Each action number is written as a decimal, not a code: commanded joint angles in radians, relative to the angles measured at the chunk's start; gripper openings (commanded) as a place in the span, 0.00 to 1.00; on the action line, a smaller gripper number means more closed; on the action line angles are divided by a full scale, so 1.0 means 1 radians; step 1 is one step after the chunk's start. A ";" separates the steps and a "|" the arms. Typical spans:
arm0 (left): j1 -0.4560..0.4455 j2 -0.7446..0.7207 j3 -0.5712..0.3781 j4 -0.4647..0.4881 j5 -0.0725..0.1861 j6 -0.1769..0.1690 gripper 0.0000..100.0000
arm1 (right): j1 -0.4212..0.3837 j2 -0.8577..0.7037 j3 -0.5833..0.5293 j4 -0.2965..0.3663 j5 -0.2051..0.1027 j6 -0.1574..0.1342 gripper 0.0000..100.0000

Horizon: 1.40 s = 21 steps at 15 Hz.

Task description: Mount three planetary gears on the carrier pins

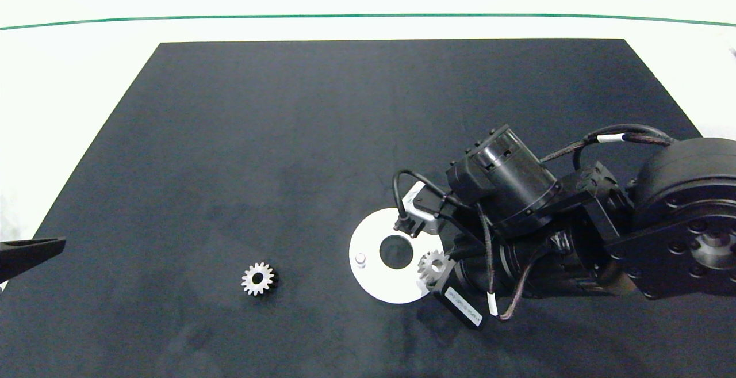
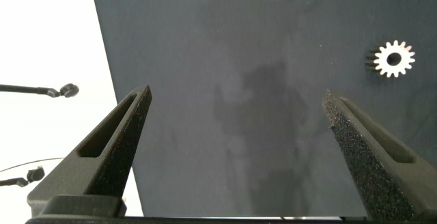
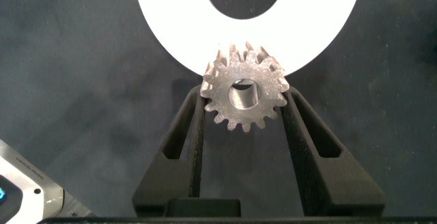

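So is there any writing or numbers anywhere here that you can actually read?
Nothing legible.
White label on the right arm's black block beside the right gripper: printed text, too small to read.
White bands on the arm's cables: no readable marks.
The gears, the white disc and the dark mat: no text.

My right arm (image 1: 575, 217) is glossy black, built of fat round housings, with a ring of screws on the big joint (image 1: 698, 240) farthest from the gripper. Braided black cables (image 1: 624, 136) with white bands loop over it. A silver-grey block (image 1: 422, 208) sits on the wrist. The right tool (image 3: 244, 142) has two matt black fingers with slotted sides; the left tool (image 2: 235, 149) has grainy, tapering ones.
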 commanded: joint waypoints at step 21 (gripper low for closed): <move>0.000 -0.008 0.001 0.004 0.001 0.002 1.00 | 0.016 0.020 -0.001 -0.002 -0.026 0.019 0.07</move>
